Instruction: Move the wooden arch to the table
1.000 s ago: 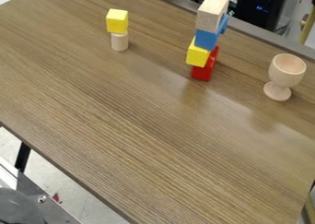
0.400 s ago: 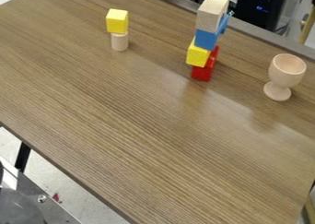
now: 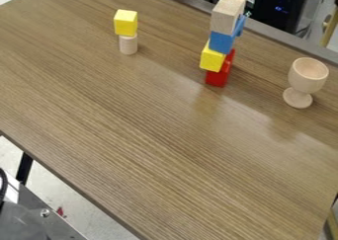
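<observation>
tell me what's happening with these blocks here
The job is to get the wooden arch onto the table, and that isn't done: it sits high up on a blue block, with a yellow block and a red block lower down. I see nothing gripping any of these pieces right now. Off to one side, a yellow cube stands on a pale cylinder, and on the other side stands a wooden goblet.

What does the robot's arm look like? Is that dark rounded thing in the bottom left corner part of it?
I can't tell. The rounded piece is dark grey; a grey metal plate with a silvery bolt adjoins it. A black curved strip, perhaps cable, is above.
</observation>
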You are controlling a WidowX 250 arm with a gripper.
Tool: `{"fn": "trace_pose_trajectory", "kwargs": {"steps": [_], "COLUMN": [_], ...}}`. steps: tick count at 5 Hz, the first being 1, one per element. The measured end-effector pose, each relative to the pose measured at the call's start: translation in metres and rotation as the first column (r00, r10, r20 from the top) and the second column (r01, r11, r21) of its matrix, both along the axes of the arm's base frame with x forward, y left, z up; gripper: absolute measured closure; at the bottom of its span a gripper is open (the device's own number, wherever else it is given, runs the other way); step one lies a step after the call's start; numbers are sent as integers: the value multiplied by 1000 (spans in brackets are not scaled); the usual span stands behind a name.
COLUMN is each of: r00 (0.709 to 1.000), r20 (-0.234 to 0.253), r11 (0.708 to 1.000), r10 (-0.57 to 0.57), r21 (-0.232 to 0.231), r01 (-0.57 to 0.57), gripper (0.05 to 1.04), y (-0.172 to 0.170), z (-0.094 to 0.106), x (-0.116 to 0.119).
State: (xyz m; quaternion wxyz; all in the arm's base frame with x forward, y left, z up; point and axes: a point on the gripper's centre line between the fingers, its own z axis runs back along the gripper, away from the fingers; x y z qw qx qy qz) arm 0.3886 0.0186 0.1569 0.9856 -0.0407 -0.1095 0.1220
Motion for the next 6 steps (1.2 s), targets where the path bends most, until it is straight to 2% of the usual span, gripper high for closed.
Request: {"fn": "trace_pose_trajectory", "kwargs": {"steps": [1,4,6], "r00": [1000,999,999], "r20": [-6,17,-13], "r11": [1000,999,999], "r10": [-29,-48,-43], "r21": [4,24,32], "r01": [29,47,44], "gripper": [85,85,118], "y": [-8,-10,-8], "z": [-3,-7,-27], "x": [1,7,7]}}
